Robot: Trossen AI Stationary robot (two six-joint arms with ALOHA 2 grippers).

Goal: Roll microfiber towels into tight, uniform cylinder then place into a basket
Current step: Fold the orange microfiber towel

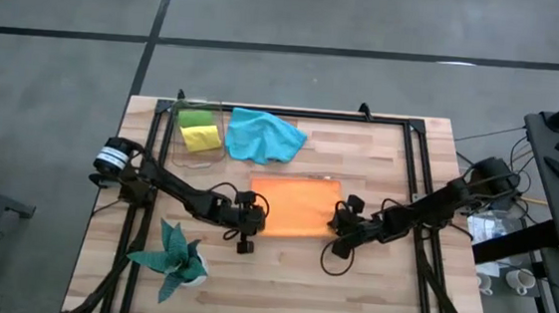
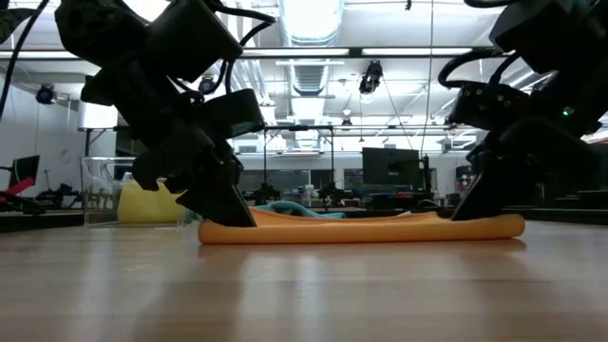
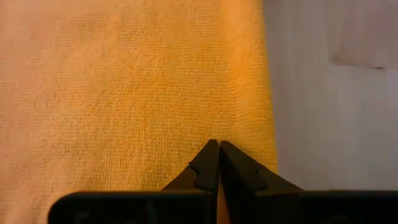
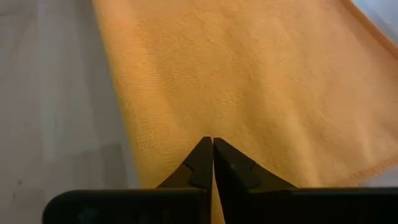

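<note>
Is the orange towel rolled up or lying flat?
Flat. The orange towel lies spread as a rectangle on the table; the low view shows a thin layer with no roll.

Both arms reach low toward mid-counter from opposite sides, the left arm from nine o'clock, the right from three o'clock. The left claw (image 1: pixel 255 215) has its fingers (image 3: pixel 208 163) pressed together, tips down. The right claw (image 1: pixel 339 223) is likewise closed tight, fingers (image 4: pixel 202 155) meeting at the tips

One towel (image 1: pixel 294 206) lies flat between both pincers, left (image 1: pixel 258 213) and right (image 1: pixel 337 222).
</note>
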